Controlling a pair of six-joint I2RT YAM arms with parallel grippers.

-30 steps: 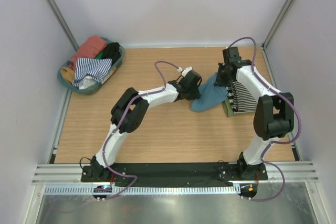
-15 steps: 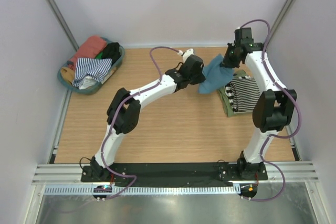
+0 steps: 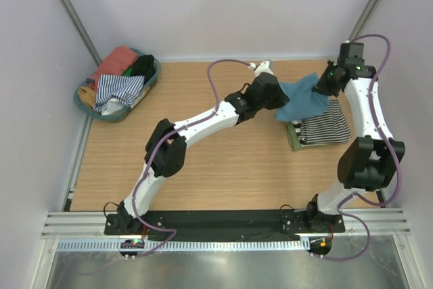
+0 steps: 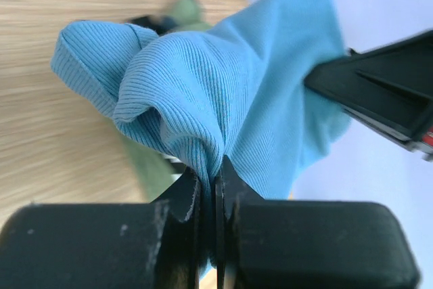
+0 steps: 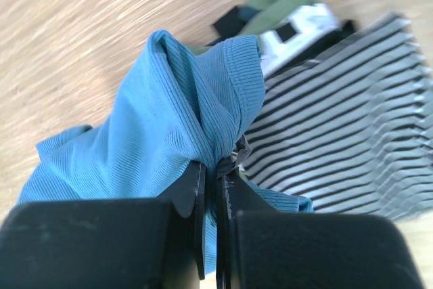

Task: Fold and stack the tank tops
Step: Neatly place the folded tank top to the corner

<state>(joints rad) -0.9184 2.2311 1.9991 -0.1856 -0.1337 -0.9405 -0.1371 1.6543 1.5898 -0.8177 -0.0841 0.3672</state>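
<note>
Several tank tops point(image 3: 119, 80) heaped in basket point(image 3: 154, 78) | teal top point(image 3: 304, 98) held aloft

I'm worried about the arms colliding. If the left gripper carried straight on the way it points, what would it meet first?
The blue top the left gripper grips, stretched ahead; past that, probably the right gripper holding the other end, though depth is unclear.

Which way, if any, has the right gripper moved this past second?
Yes. Holding the teal tank top, the right gripper went right and back, from the left edge of the folded striped top to its far edge.
</note>
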